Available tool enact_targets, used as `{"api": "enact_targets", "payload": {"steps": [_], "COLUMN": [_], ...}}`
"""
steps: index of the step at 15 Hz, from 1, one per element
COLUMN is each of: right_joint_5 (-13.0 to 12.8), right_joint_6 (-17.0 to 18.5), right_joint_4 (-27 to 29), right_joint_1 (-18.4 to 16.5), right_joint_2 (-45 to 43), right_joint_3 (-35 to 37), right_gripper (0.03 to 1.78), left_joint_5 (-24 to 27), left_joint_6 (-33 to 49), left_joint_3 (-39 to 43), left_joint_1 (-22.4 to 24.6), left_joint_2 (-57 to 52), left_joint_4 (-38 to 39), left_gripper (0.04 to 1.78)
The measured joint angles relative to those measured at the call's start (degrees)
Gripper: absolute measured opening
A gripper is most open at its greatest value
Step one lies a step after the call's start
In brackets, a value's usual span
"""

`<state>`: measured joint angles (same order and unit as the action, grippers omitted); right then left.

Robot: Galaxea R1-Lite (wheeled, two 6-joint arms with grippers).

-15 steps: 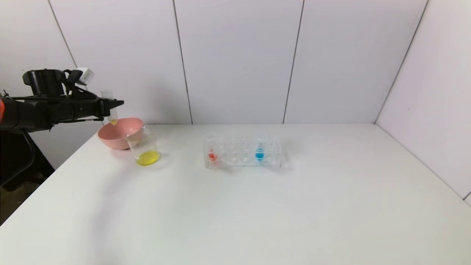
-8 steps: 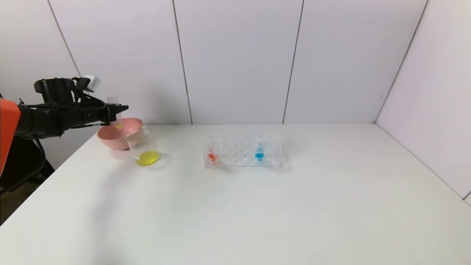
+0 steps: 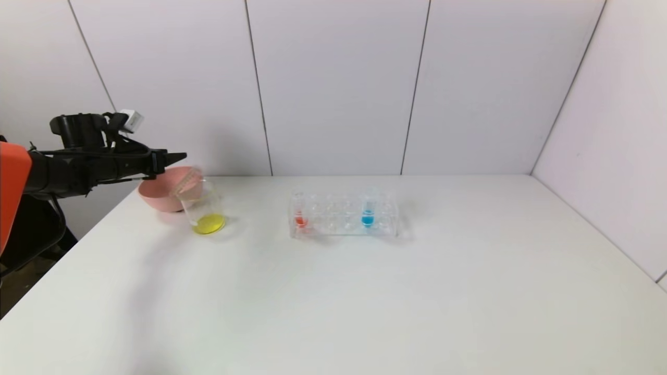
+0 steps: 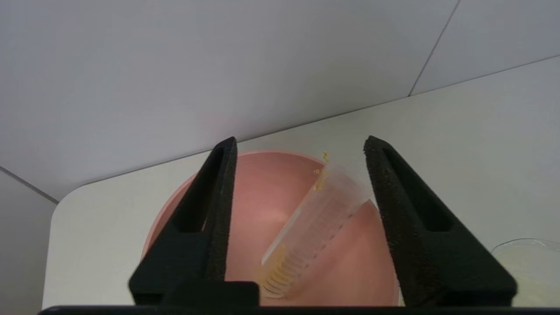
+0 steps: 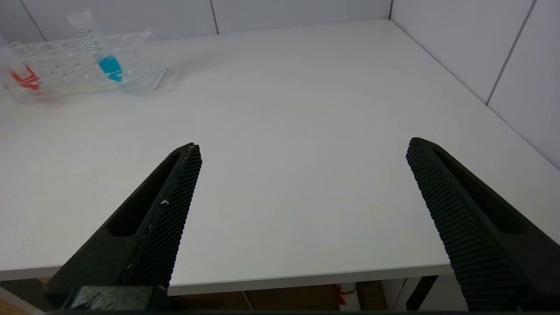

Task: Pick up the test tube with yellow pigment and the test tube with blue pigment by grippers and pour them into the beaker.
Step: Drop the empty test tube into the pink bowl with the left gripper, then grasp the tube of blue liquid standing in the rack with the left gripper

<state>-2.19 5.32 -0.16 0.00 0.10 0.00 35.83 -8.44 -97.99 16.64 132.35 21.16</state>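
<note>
My left gripper (image 3: 177,156) is open and empty above the pink bowl (image 3: 156,200). The test tube with yellow pigment (image 4: 317,214) lies loose and tilted inside the bowl (image 4: 245,205), between the open fingers of my left gripper (image 4: 299,144) but touching neither, with only yellow traces in it. It shows faintly in the head view (image 3: 188,178). The beaker (image 3: 203,208) stands in front of the bowl with yellow liquid at its bottom. The test tube with blue pigment (image 3: 368,212) stands in the clear rack (image 3: 333,229); it also shows in the right wrist view (image 5: 100,48). My right gripper (image 5: 304,146) is open and empty near the table's front edge.
A tube with red-orange liquid (image 3: 300,216) stands at the rack's left end. The beaker's rim (image 4: 525,249) shows beside the bowl in the left wrist view. White wall panels stand behind the table and along its right side.
My left gripper has moved a little right and down over the bowl and opened. The yellow tube has left it and tipped over into the pink bowl.
</note>
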Motion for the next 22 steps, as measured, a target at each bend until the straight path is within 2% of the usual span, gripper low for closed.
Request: {"api": "enact_targets", "payload": {"steps": [3,6,10,14,19,22], "right_joint_5": [0.0,0.0,0.0,0.0,0.0,0.0], "right_joint_6": [0.0,0.0,0.0,0.0,0.0,0.0], "right_joint_4": [0.0,0.0,0.0,0.0,0.0,0.0], "right_joint_1": [0.0,0.0,0.0,0.0,0.0,0.0], "right_joint_2": [0.0,0.0,0.0,0.0,0.0,0.0], "right_joint_3": [0.0,0.0,0.0,0.0,0.0,0.0], "right_gripper": [1.71,1.71,1.71,1.71,1.71,1.71], "left_joint_5": [0.0,0.0,-0.4,-3.0,-8.9,-14.4], "left_joint_6": [-0.7,-0.7,-0.3,0.0,0.8,0.7], "left_joint_3": [0.7,2.2,8.0,17.6,30.7,40.3], "left_joint_1": [-0.1,-0.4,-0.9,-1.4,-2.6,-4.7], "left_joint_2": [-0.1,-0.9,-6.2,-16.9,-35.5,-46.7], "left_joint_4": [0.0,0.8,3.7,5.8,4.9,4.6], "left_gripper": [1.52,1.75,1.78,1.78,1.78,1.78]}}
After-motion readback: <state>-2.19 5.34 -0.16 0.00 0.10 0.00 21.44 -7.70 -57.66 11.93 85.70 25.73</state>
